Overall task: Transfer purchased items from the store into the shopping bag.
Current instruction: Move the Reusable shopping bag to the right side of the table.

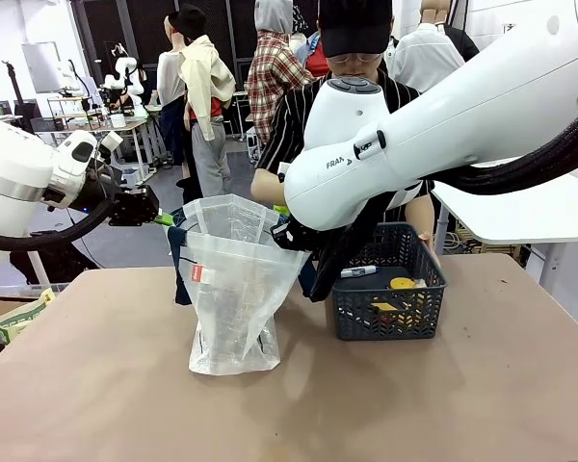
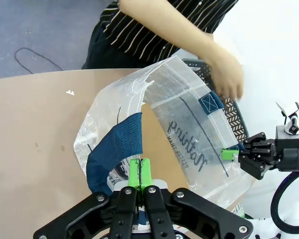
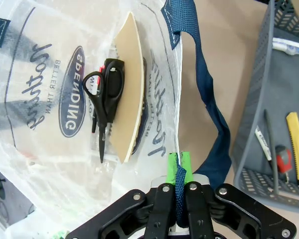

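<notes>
The shopping bag point(image 1: 233, 289) stands on the tabletop point(image 1: 96, 385) just beside the basket point(image 1: 385, 322). Its thin plastic looks floppy and slippery. The left gripper point(image 2: 139, 172) and right gripper point(image 3: 178, 167) are each clamped on a navy strap point(image 3: 209, 124), likely the firmest hold. Light unpackaged items point(image 1: 402, 285) lie in the basket.
</notes>
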{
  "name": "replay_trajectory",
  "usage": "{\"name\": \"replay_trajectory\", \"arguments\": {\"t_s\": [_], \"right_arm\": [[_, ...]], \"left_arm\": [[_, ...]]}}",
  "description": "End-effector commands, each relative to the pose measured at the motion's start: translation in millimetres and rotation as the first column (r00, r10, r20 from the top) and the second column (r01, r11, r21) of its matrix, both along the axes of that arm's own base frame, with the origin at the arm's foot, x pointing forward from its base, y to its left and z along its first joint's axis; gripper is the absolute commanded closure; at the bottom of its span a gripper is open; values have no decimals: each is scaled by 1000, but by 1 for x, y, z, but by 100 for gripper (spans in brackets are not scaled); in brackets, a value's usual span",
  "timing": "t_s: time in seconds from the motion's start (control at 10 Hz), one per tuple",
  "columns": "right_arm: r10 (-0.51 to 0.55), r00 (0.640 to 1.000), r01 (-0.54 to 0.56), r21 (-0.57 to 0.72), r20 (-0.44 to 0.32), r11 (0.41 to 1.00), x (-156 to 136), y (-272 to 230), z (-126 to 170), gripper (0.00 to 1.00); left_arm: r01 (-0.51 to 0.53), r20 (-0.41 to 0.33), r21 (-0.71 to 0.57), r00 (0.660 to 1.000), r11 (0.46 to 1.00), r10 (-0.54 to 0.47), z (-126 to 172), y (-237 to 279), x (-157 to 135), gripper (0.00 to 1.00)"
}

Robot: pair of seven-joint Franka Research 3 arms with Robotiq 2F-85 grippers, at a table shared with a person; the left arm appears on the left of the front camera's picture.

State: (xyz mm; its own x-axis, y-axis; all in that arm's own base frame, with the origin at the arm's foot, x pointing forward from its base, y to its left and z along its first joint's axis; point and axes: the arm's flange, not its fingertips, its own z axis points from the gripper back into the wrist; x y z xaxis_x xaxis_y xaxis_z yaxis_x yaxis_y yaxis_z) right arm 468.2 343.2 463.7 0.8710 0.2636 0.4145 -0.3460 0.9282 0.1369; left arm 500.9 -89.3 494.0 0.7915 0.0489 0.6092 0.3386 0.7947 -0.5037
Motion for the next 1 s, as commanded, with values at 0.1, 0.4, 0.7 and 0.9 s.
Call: {"name": "replay_trajectory", "arguments": {"t_s": [0.1,0.4,0.7,0.9], "right_arm": [[3,1000,-3,12,-6,1000,0,-2,1,100],[3,1000,-3,12,-6,1000,0,-2,1,100],[3,1000,-3,12,-6,1000,0,-2,1,100],[3,1000,-3,12,-6,1000,0,-2,1,100]], "left_arm": [[-1,4,0,1000,1000,1,2,1,0,100],[-1,4,0,1000,1000,1,2,1,0,100],[-1,4,0,1000,1000,1,2,1,0,100],[-1,4,0,1000,1000,1,2,1,0,100]]}}
